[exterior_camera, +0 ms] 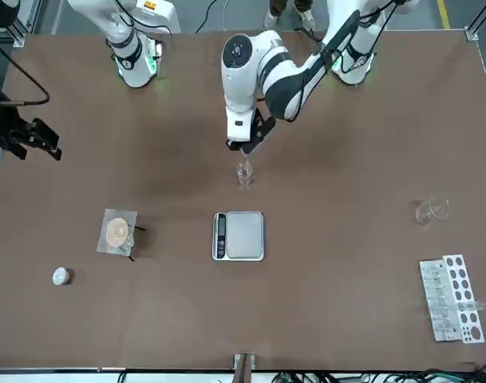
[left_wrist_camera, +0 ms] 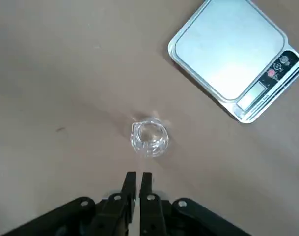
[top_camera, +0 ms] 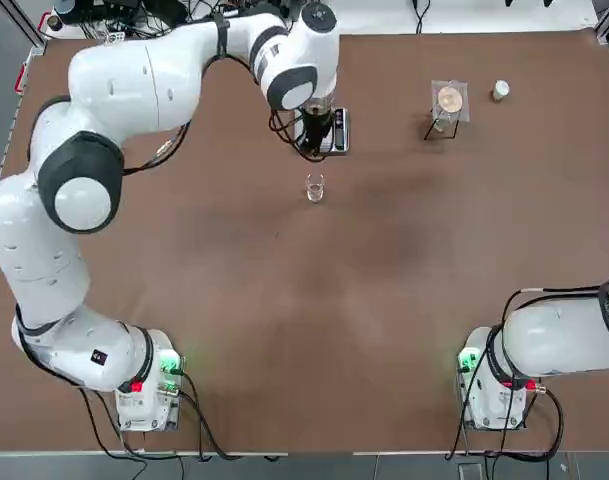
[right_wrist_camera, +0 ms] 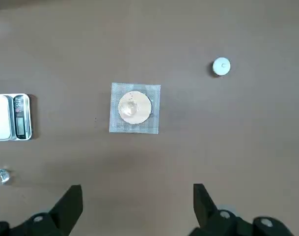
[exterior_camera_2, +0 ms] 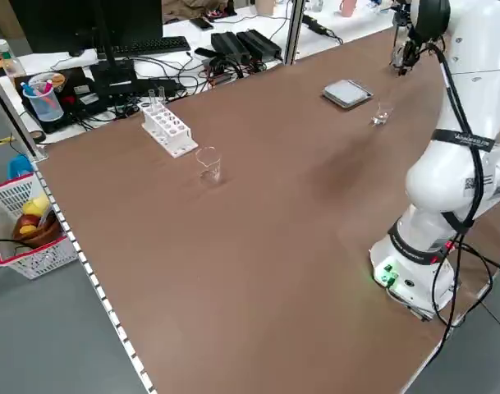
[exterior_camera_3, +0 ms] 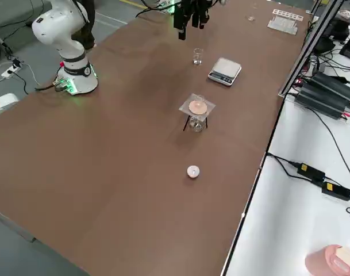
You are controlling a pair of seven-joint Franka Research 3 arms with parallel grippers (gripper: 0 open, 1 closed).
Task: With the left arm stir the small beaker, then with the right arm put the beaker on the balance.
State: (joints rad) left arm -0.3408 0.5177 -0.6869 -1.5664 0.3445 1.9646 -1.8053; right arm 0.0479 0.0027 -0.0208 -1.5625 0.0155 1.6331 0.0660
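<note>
A: Brown surface [top_camera: 384, 300] first, wide and mostly bare. Left arm [top_camera: 164, 70] stretched across it from seven o'clock in the top view up towards twelve. Right arm [top_camera: 574, 335] folded back at four o'clock, parked.

B: Then the end effectors. Left end effector [left_wrist_camera: 138, 178] pinched fully closed, fingers almost touching, pointing down. Hard to tell whether a thin stirring rod sits between them; nothing clearly visible there. Right end effector [right_wrist_camera: 137, 194] spread wide, empty, hanging high over the mesh stand.

A: Balance [exterior_camera: 239, 235] next, flat on the surface near the centre, plate bare. From the small beaker, about six o'clock in the front view, close but apart.

B: Small beaker [exterior_camera: 244, 173] last: upright, on the surface, just beyond the left end effector's tips in the wrist view, not touched. Not on the balance yet.

A: Judged stage: stirring part, placing still ahead.

B: Risks from here. Closed tips coming down off-centre could catch the rim and tip or skid such a light glass. Too deep a plunge could press on the bottom and jolt it.

A: Also a sideways sweep while stirring could drag the beaker towards the balance or knock it over, leaving the right arm a poor pick. Clear glass, small target, so little margin for that wide right end effector later
</note>
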